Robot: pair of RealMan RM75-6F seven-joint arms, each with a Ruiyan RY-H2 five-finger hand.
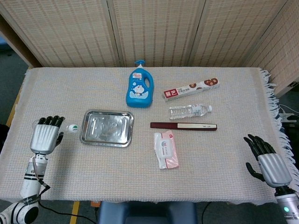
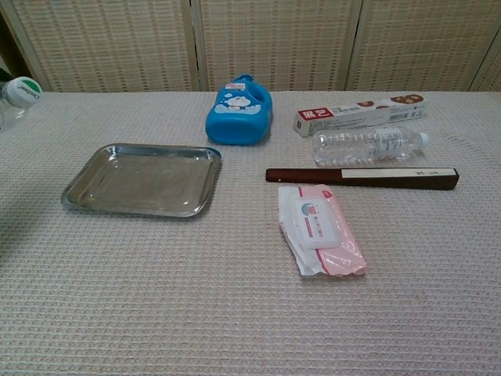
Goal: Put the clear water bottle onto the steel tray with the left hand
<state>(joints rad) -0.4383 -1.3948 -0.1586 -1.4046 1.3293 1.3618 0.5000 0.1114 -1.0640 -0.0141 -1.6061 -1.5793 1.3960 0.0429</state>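
My left hand (image 1: 46, 137) is raised left of the steel tray (image 1: 107, 128), its back facing the head camera, and it grips the clear water bottle. Only the bottle's white-and-green cap (image 1: 72, 127) and neck stick out to the right of the hand, pointing toward the tray; the body is hidden behind the hand. In the chest view the bottle's cap end (image 2: 20, 92) shows at the far left edge, tilted, above table level and left of the tray (image 2: 78, 184). The tray holds nothing. My right hand (image 1: 268, 164) hovers open by the table's right front corner.
A second clear bottle (image 1: 189, 111) lies on its side right of centre. Around it are a blue detergent bottle (image 1: 139, 88), a red-and-white box (image 1: 191, 89), a long dark red case (image 1: 183, 126) and a pink wipes pack (image 1: 166, 149).
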